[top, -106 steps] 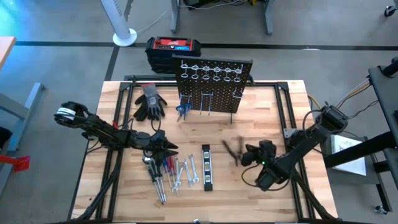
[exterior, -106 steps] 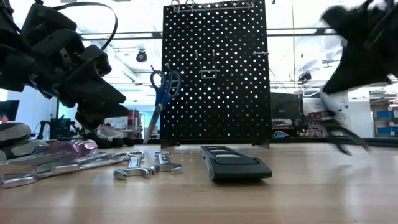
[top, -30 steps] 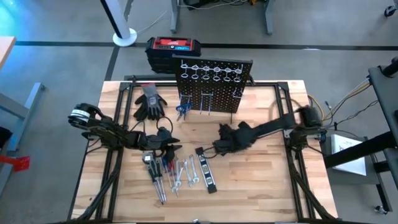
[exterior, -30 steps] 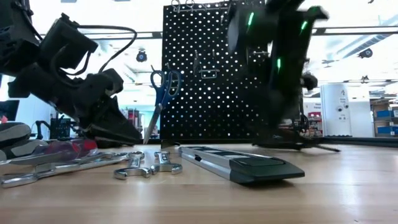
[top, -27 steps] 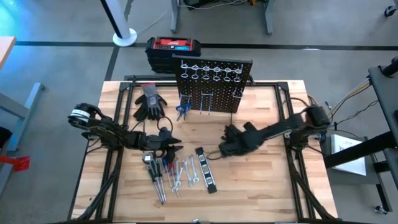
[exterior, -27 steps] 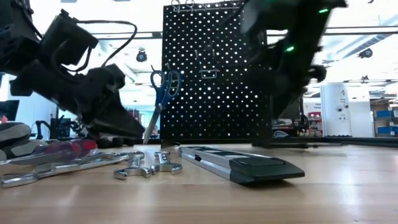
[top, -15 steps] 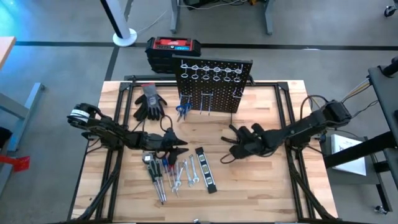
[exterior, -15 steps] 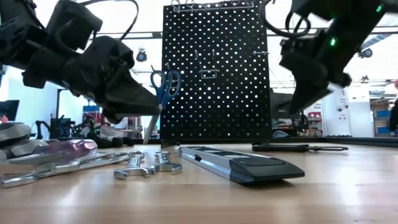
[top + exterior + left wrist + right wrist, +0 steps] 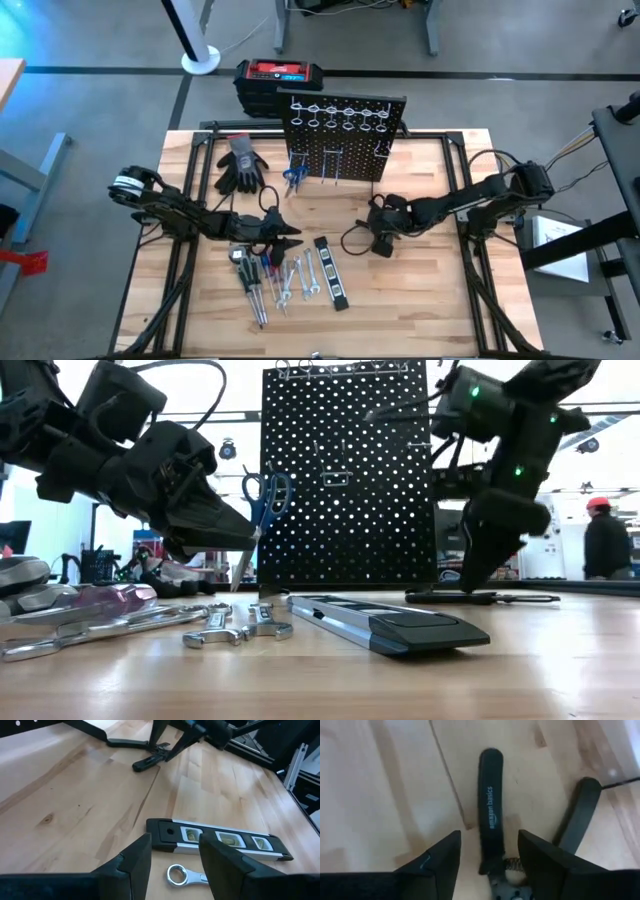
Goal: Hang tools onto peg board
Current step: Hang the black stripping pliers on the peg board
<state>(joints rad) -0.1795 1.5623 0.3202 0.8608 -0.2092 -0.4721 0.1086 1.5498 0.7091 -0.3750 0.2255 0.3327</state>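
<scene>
We find the right hand (image 9: 382, 243) low over the pliers (image 9: 490, 815), fingers spread either side of one handle, gripping nothing. The pliers lie flat on the surface (image 9: 430, 300) at about 5 o'clock from the board (image 9: 345, 135), near it. The left hand (image 9: 285, 233) hovers open at 12 o'clock of the wrenches (image 9: 295, 278), level (image 9: 331, 272) beside. Scissors (image 9: 258, 520) already hang on the board. Risk, in our judgement: closing on one handle alone lets the pliers swing or splay open, and they could slip when lifted.
</scene>
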